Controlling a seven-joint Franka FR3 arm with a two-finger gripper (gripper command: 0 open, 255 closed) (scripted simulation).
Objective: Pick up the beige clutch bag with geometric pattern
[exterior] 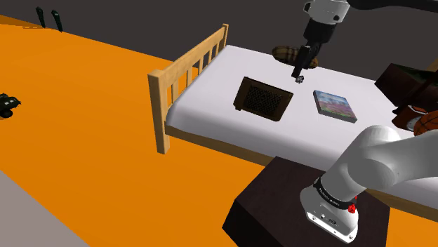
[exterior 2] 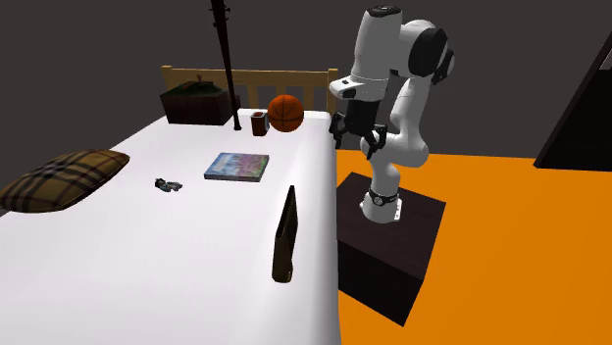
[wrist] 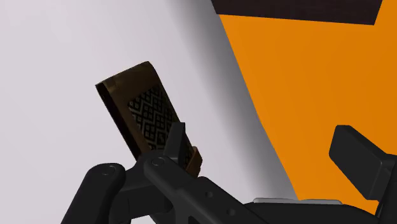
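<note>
So, going across the shoulder view from the left: orange floor (exterior: 84,140), then the wooden end board (exterior: 188,70) of the bed (exterior: 217,81), which was white on top. The clutch bag (exterior: 263,98) was on that white surface. In the second exterior view it looked to be standing up on its edge, close to the bed's rim on the stand's side. It rendered dark brown, with a beige-and-black diamond pattern panel that showed best in the wrist view.

Next over, the gripper (exterior: 300,72) hung in the air above the bed, clear of the bag. Its fingers (wrist: 359,159) were spread wide apart and holding nothing, so released. In the wrist view the bag sat past one finger and was partly hidden by it.

Behind the gripper in the shoulder view was a plaid pillow (exterior: 286,53), and a small grey thing (exterior 2: 169,184) I couldn't identify lay on the bed near it. Then came a colourful book (exterior: 334,105) lying flat, a basketball (exterior: 425,126) at the far right, and the dark stand (exterior: 281,203) at the lower right.
</note>
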